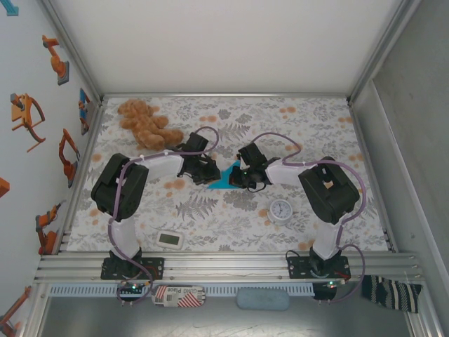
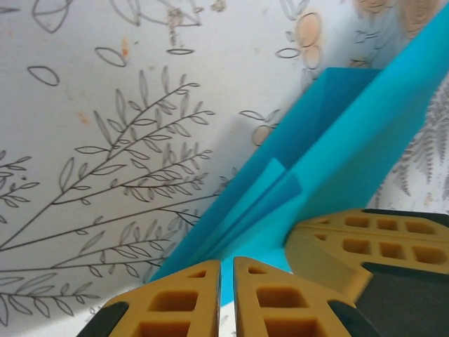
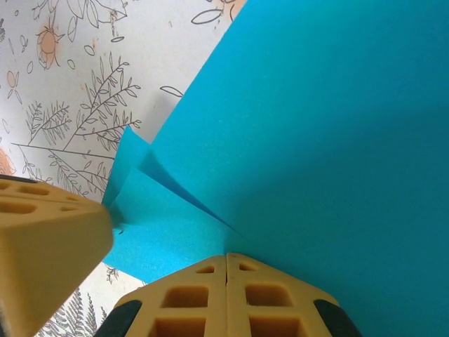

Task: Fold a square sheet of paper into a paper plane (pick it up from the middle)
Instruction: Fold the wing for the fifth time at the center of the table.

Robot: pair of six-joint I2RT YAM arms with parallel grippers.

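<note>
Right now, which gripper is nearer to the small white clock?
Right. The right gripper sits just left of the clock and a little farther up the table, pinching the blue paper. The left gripper is farther left, on the paper's other side.

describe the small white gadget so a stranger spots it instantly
On the floral table, look along the near edge, just right of the left arm's base. The gadget lies flat there: a white rectangle with a grey screen, unlike the round clock further right.
</note>
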